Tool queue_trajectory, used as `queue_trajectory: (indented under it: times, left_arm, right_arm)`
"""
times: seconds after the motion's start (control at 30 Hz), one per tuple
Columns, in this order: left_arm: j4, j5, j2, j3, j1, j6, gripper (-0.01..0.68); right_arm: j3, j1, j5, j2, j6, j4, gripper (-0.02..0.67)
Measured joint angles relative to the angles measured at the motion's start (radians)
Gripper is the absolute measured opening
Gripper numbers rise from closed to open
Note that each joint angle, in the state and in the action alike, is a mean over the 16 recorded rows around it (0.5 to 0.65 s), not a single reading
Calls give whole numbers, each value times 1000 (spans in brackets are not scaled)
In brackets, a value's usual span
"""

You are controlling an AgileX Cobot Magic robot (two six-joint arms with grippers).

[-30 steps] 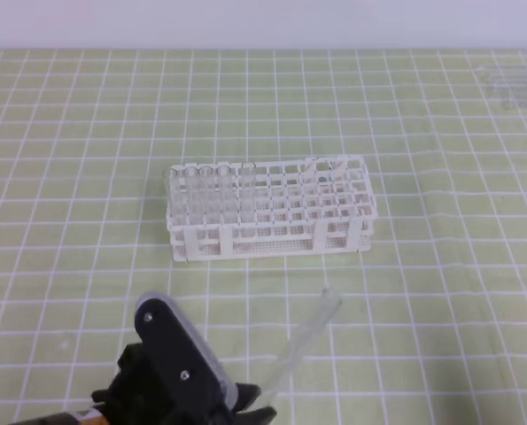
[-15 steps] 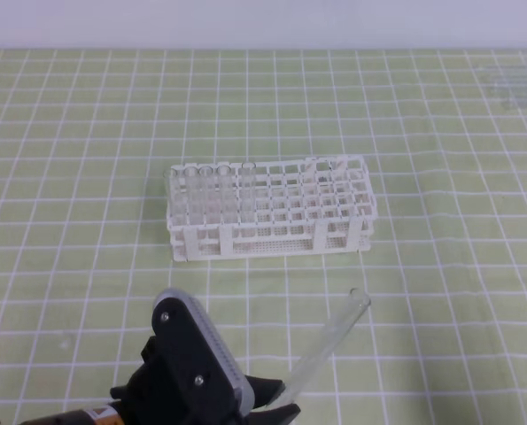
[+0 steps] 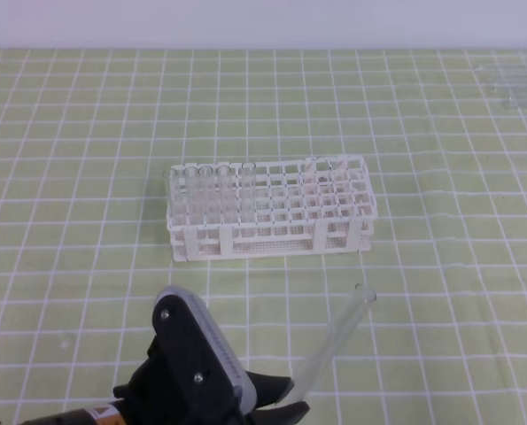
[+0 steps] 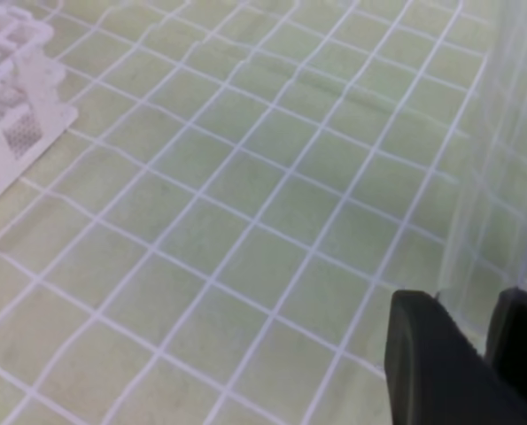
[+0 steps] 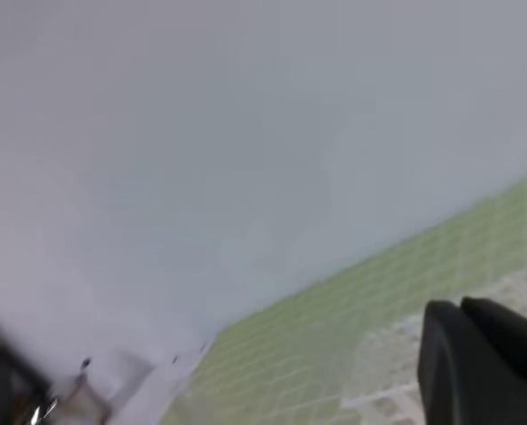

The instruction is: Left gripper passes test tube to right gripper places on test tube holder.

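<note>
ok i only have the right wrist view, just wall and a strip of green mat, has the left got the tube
observer: Yes. In the exterior high view the left gripper has its jaws shut on the lower end of the test tube, which slants up to the right with its open rim on top.
operator: and where's the rack from there
observer: The test tube holder stands farther back on the mat, apart from the held tube, with several tubes upright at its left end.
operator: is my arm in that view
observer: No. The right gripper is outside the exterior high view, so nothing is near the tube to take it yet.
</note>
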Motion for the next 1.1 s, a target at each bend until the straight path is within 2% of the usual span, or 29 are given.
queue_trajectory:
  times: [0.27, 0.43, 0.57, 0.9, 1.0, 1.1]
  left_arm:
    - [-10, -20, 0, 0, 0, -22, 103]
    - [-18, -32, 0, 0, 0, -27, 98]
    - [-23, -65, 0, 0, 0, -28, 92]
    - [-25, -166, 2, 0, 0, -25, 79]
    - [-25, -195, 9, 0, 0, -23, 84]
    - [-25, -223, 24, 0, 0, -21, 92]
  right_arm:
    - [-156, 0, 201, 167, -253, 41, -12]
    - [-269, 0, 317, 325, -374, 32, 37]
    - [-345, 0, 401, 445, -464, 26, 132]
    - [-419, 0, 562, 610, -621, 61, 432]
    - [-419, 0, 595, 625, -657, 80, 486]
    - [-420, 0, 614, 630, -685, 99, 512]
